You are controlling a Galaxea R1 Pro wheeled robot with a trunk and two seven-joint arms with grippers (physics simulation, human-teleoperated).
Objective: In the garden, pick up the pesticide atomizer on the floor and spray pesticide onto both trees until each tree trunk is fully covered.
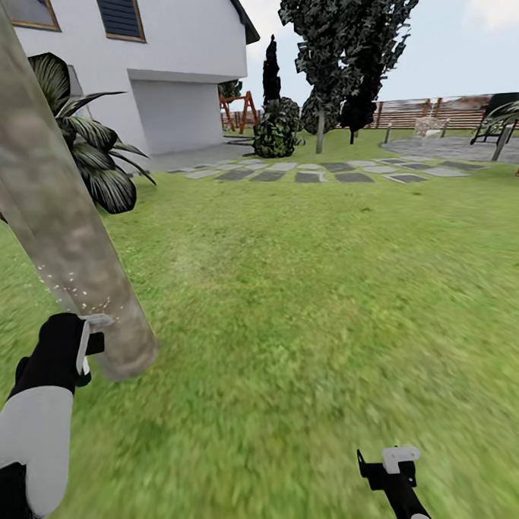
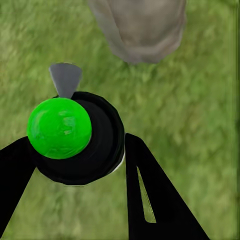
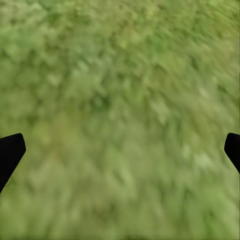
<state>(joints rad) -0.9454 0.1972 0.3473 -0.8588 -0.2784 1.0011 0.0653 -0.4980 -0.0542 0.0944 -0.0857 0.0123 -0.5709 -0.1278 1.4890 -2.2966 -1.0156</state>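
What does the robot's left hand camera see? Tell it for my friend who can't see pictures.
Two black fingers hold a round black pesticide atomizer that has a bright green ball and a small grey nozzle on it. Past it stands the pale grey-brown base of a tree trunk on green grass.

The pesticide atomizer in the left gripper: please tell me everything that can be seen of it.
The pesticide atomizer is a round black body with a glossy bright green ball on it and a grey fan-shaped nozzle pointing toward the tree trunk. It sits clamped in the left gripper, close to the trunk base above the grass. Tiny white specks dot the bark nearby.
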